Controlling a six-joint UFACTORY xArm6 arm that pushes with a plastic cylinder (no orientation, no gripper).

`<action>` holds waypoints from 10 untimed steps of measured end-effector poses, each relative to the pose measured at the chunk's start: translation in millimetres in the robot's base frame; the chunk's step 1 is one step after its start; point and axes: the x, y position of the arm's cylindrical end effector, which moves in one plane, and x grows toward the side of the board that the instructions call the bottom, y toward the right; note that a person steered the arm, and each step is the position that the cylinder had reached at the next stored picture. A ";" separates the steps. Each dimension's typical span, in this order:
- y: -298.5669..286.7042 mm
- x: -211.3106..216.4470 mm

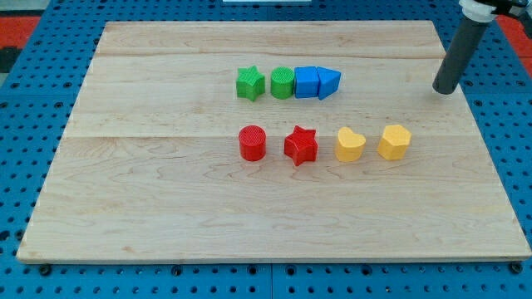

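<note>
Four plastic blocks are ranged nearest the view's bottom – red cylinder (252, 143), red star (301, 146), yellow heart (350, 144), yellow hexagon (394, 142) – spaced apart on the pale wooden board (125, 208). Behind, green star (250, 84), green cylinder (283, 83), blue cube (307, 82) and blue triangle (328, 82) are packed close. My tip (445, 90) is set down clear at the view's right, nothing contacted – no jaws are carried, so no grasp state can be told

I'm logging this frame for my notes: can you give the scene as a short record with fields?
surface: pale wooden board
upper row, view's left to right: green star block; green cylinder block; blue cube block; blue triangular block
lower row: red cylinder block; red star block; yellow heart block; yellow hexagonal block
my tip: touches no block, upper right of both rows
</note>
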 end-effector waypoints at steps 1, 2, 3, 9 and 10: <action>0.0 0.0; -0.1 0.0; -0.1 2.3; 0.0 49.3; 0.0 52.0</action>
